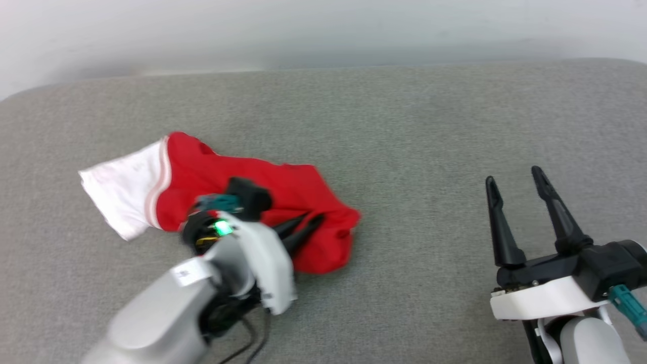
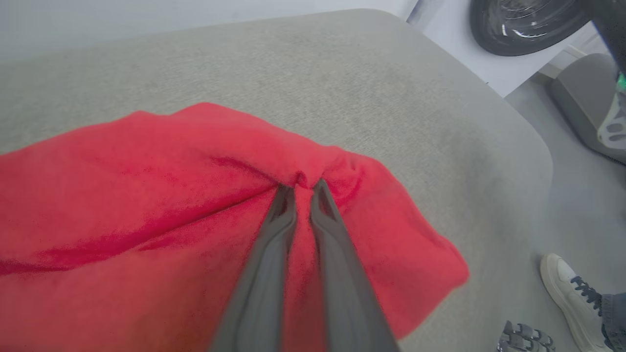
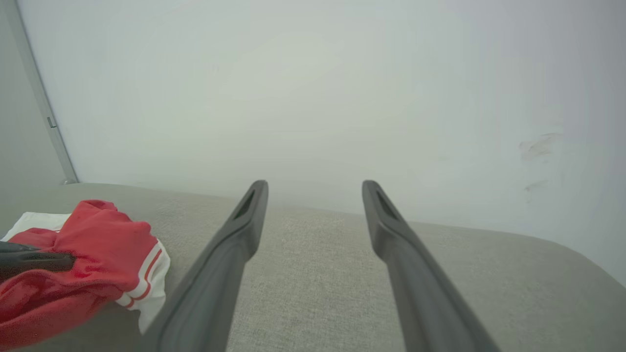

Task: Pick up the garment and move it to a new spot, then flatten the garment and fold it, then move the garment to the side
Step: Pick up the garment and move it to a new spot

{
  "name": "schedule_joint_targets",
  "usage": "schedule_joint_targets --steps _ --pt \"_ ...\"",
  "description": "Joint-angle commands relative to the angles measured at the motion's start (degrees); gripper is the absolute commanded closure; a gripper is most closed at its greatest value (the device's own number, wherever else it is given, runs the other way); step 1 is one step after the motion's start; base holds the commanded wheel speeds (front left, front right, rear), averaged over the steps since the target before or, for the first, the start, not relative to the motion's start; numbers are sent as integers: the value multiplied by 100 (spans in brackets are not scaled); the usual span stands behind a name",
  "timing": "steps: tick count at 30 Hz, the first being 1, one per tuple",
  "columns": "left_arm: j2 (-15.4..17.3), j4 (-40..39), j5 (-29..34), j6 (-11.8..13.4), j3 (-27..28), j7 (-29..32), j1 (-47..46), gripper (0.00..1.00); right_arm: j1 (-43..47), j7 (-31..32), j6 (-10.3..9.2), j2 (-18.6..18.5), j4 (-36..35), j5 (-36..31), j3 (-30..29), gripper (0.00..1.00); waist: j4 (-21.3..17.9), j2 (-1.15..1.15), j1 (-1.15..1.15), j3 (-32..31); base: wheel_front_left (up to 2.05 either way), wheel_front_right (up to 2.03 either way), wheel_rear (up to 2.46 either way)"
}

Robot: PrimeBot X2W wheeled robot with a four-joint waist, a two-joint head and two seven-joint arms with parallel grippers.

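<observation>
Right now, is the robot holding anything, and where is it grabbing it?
The left gripper pinches a fold in the red body of the garment. The right gripper is open, holding nothing.

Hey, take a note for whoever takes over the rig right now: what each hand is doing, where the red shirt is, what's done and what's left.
Left hand: shut, pinching a fold of the garment near its red end.
Right hand: open, holding nothing, off to the right and apart from the garment.
Garment: crumpled on the grey padded surface, white sleeve toward the robot's left.
Done: grasp made.
Left: move it to a new spot, flatten, fold, move it aside.
</observation>
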Motion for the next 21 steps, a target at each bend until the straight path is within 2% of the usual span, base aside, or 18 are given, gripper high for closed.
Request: schedule_joint_targets --steps 1,5,11,13,15,18,19,20,21 --pt "-194 71 68 25 -42 -76 -147 100 60 -13 -4 7 -31 41 -55 0 -85 0 1 -35 0 0 0" --pt "-935 423 176 22 -230 -257 -415 100 26 -12 -3 8 -111 53 -202 0 -238 0 1 -36 0 0 0" --pt "-1809 1062 343 -20 -445 -587 -801 100 -110 -13 -4 7 -285 142 -523 0 -480 0 1 9 0 0 0" --pt "-1919 1166 369 -27 -493 -630 -836 100 -123 -13 -3 7 -297 164 -554 0 -515 0 1 13 0 0 0" --pt "-2089 1560 576 -63 -733 -784 -941 100 -118 -12 -3 8 -307 184 -593 0 -590 0 1 16 0 0 0" --pt "-2267 1982 555 -104 -1030 -789 -789 100 -81 -12 -3 7 -293 191 -570 0 -653 0 1 3 0 0 0" --pt "-2295 2115 535 -121 -1130 -741 -749 63 -76 -12 -3 7 -287 192 -563 0 -664 0 1 2 0 0 0" --pt "-2295 2115 535 -121 -1130 -741 -749 63 -76 -12 -3 7 -287 192 -563 0 -664 0 1 2 0 0 0" --pt "-2311 2210 538 -122 -1228 -724 -740 0 -69 -12 -3 8 -279 196 -567 0 -665 0 1 -2 0 0 0"
